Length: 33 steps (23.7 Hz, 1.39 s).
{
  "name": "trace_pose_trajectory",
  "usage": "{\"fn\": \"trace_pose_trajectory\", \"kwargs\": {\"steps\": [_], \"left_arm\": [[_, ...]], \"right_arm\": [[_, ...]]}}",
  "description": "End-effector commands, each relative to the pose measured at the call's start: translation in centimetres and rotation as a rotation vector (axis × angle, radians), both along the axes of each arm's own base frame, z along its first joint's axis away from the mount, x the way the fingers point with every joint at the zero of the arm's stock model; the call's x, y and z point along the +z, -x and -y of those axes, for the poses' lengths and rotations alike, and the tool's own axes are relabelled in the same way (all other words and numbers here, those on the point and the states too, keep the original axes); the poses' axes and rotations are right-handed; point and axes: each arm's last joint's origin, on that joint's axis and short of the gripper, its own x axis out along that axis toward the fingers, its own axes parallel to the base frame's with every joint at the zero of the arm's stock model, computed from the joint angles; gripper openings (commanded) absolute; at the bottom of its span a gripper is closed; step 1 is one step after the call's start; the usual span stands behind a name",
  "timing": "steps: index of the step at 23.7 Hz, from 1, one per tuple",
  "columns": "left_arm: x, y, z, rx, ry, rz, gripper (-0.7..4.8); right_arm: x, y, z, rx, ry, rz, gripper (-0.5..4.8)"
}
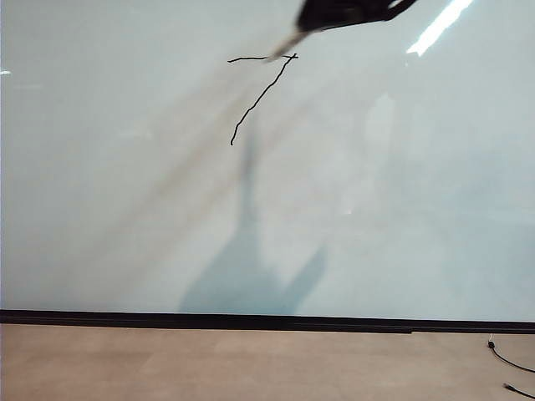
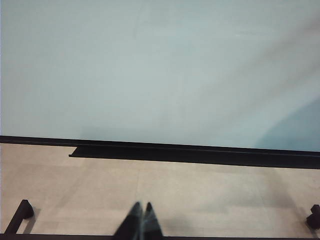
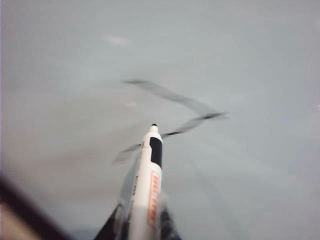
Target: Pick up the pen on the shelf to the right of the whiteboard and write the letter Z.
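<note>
We see the whiteboard (image 1: 167, 209) filling most of the ext view, black strip along its lower edge, beige table (image 1: 209, 368) below it. Ceiling light glare on the board at approx 1 o'clock. Right gripper (image 1: 347, 12) is up at 12–1 o'clock of the ext view, dark and blurred, jaws pinching the pen (image 3: 149, 185); the white barrel w/ red print runs out between them in the right wrist cam. Pen tip is lifted off the board, in front of the strokes. The letter Z (image 1: 261, 92) is partial: top bar plus diagonal only, at approx 12 o'clock, upper centre of the board. Left gripper (image 2: 140, 222) hangs low over the table in front of the board edge, jaws pressed together, holding nothing. Black cable (image 1: 510, 363) at 4–5 o'clock on the table.
</note>
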Motion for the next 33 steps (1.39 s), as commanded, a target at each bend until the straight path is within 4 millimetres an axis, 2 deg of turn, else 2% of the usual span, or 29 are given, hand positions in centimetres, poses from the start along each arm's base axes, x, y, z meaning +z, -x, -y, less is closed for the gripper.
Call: {"fn": "trace_pose_trajectory", "kwargs": {"steps": [1,10,14,27,33], "left_arm": [[0.2,0.0,0.0,-0.001,-0.004,0.013,-0.05],[0.2,0.0,0.0,-0.001,-0.004,0.013,-0.05],[0.2,0.0,0.0,-0.001,-0.004,0.013,-0.05],[0.2,0.0,0.0,-0.001,-0.004,0.013,-0.05],[0.2,0.0,0.0,-0.001,-0.004,0.013,-0.05]], "right_arm": [[-0.8,0.4,-0.6,0.028,-0.058,0.007,-0.09],[-5.1,-1.7,-3.2,0.081,-0.173,-0.05,-0.09],[-6.5,-3.3,-3.4,0.061,-0.19,-0.076,-0.09],[-8.0,-4.6,-2.9,0.103,-0.226,-0.135,-0.09],[-7.8,-4.8,-2.8,0.098,-0.249,-0.11,-0.09]]}}
